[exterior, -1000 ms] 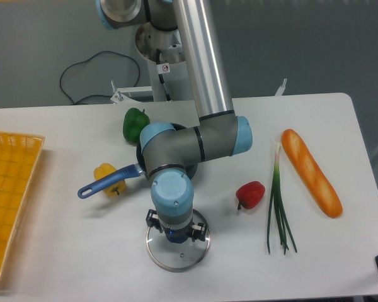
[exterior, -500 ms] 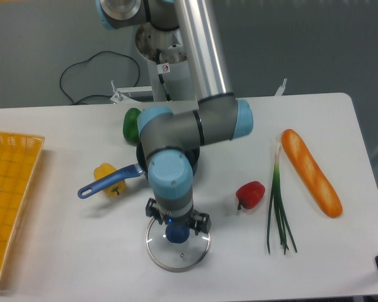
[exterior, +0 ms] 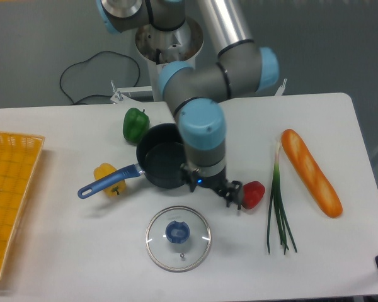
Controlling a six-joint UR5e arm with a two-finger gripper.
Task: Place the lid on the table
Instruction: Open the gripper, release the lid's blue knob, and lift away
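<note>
- Hanging above the table (exterior: 63,251), the gripper (exterior: 212,189) grips nothing; its fingers stand wide open.
- Below and left of it, well apart, the lid (exterior: 177,238) lies flat on the tabletop, blue knob up.
- Just left sits the saucepan (exterior: 161,165); just right, the red pepper (exterior: 252,194).

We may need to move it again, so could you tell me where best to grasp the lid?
Grip the blue knob at the centre of the lid, coming straight down: the lid lies flat on the table, so its rim offers little to hold.
</note>
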